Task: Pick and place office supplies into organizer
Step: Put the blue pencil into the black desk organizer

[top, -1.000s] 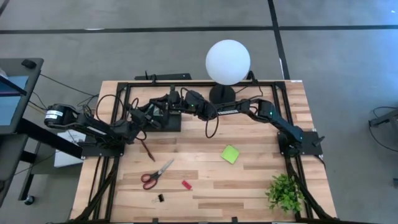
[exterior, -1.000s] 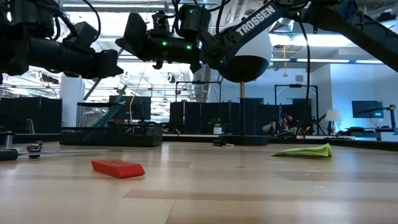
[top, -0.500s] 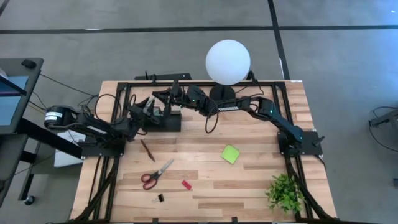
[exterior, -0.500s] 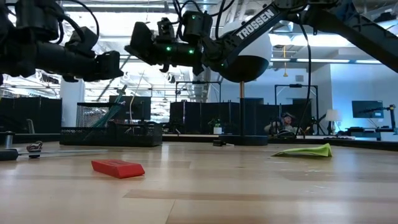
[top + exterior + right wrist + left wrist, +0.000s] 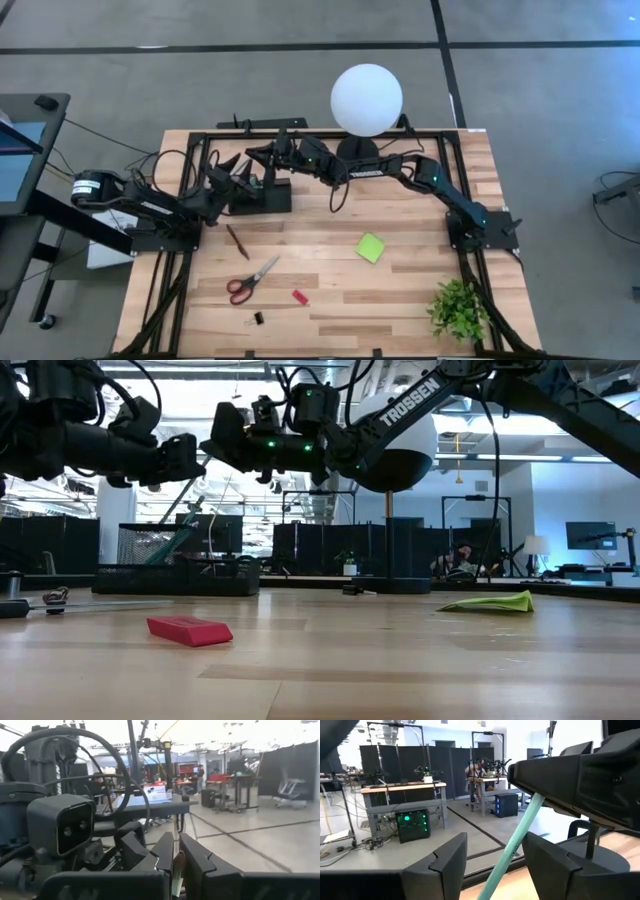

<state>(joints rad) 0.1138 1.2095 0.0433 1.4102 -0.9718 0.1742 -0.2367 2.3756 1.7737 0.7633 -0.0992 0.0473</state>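
A thin teal pen (image 5: 512,847) slants down from my right gripper (image 5: 580,775), which is shut on it above the organizer's (image 5: 265,195) far side (image 5: 252,154). My left gripper (image 5: 495,840) is open, one finger on each side of the pen; I see no touch. It hovers at the organizer's left end (image 5: 237,172). On the table lie a brown pen (image 5: 237,241), red-handled scissors (image 5: 250,278), a small red piece (image 5: 300,297), a black clip (image 5: 258,318) and a lime-green sticky-note pad (image 5: 371,247). My right gripper pinches the teal pen's upper end (image 5: 536,800) between its two fingers (image 5: 192,857). It reaches in about level from the table's right side. The pen hangs slanting below the fingers and passes between my left gripper's open fingers; its lower end is out of view.
A white globe lamp (image 5: 367,98) on a round black base stands at the far edge behind my right arm. A small green plant (image 5: 458,308) sits at the near right corner. Black frame rails (image 5: 190,200) run along the table's left and right sides.
My left gripper has opened and let go of the teal pen, staying beside the organizer. The pen stays in my right gripper, which has kept shut.
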